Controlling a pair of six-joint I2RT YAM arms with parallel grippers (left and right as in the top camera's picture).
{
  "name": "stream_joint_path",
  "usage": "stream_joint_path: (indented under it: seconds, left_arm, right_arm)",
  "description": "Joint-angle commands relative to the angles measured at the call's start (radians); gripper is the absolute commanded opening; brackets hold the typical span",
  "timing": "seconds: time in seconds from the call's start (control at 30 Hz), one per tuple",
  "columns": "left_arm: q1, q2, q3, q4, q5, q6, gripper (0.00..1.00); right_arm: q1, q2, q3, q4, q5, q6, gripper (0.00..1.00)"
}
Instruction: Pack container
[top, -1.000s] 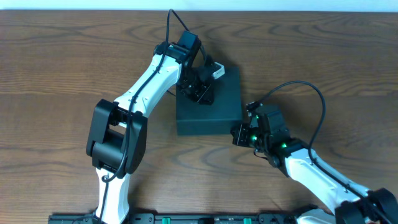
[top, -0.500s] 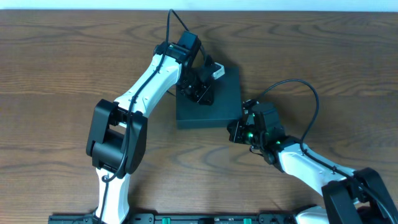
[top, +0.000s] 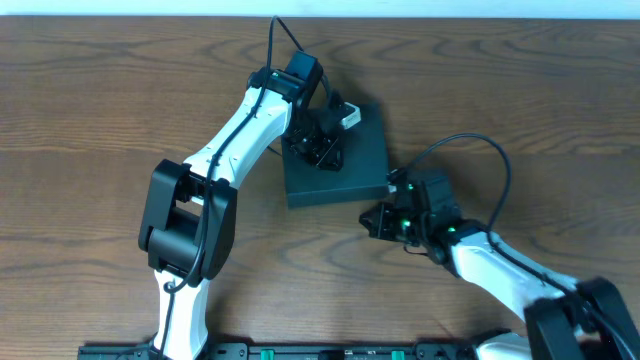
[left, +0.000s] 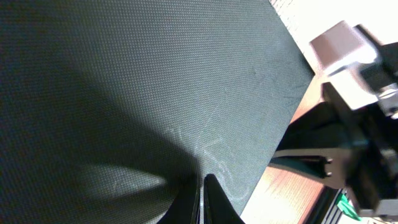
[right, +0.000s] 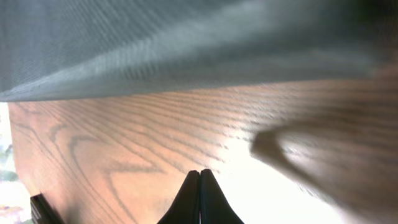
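The container (top: 355, 160) is a dark teal box with its lid closed, lying slightly turned on the wooden table. My left gripper (top: 322, 150) is shut and rests on top of the lid; the left wrist view shows its fingers (left: 202, 186) together against the lid's matte surface (left: 124, 81). My right gripper (top: 372, 222) is shut and empty, low over the table just off the box's front right corner. In the right wrist view its fingers (right: 200, 180) point at the box's front side (right: 186, 37), a short gap of wood between.
The brown wooden table (top: 100, 120) surrounds the box. The right arm (top: 500, 270) stretches in from the lower right corner. A black rail (top: 320, 350) runs along the front edge.
My right gripper has moved left and a little down along the box's front right corner. The box has turned slightly counter-clockwise. The left gripper has stayed on the lid.
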Motion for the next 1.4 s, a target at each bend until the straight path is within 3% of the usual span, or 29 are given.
stream_joint_path:
  seconds: [0.0,0.23,0.5,0.7,0.97,1.07,1.13,1.37]
  left_arm:
    - [0.011,-0.013,0.025,-0.008,-0.019,-0.034,0.06]
    - [0.06,-0.036,0.21,-0.041,-0.018,-0.116,0.06]
    - [0.136,-0.128,0.373,-0.058,-0.019,-0.215,0.06]
    - [0.224,-0.266,0.373,-0.22,-0.12,-0.214,0.06]
    - [0.25,-0.474,0.373,-0.436,-0.153,-0.075,0.06]
    - [0.25,-0.584,0.343,-0.579,-0.142,-0.01,0.06]
    - [0.25,-0.692,0.278,-0.571,-0.09,0.002,0.06]
    - [0.249,-1.131,-0.079,-0.441,-0.14,-0.017,0.06]
  right_arm:
    - [-0.047,-0.108,0.053,-0.05,-0.027,-0.125,0.01]
    - [-0.169,-0.324,0.185,-0.109,0.034,-0.357,0.02]
    - [-0.29,-0.447,0.369,-0.111,0.03,-0.479,0.02]
    - [-0.294,-0.49,0.389,-0.211,-0.006,-0.525,0.01]
    - [-0.293,-0.616,0.392,-0.277,-0.082,-0.523,0.02]
    - [-0.293,-0.715,0.397,-0.413,-0.11,-0.503,0.02]
    - [-0.293,-0.784,0.417,-0.548,-0.102,-0.503,0.02]
    - [-0.293,-0.978,0.463,-0.882,-0.102,-0.504,0.01]
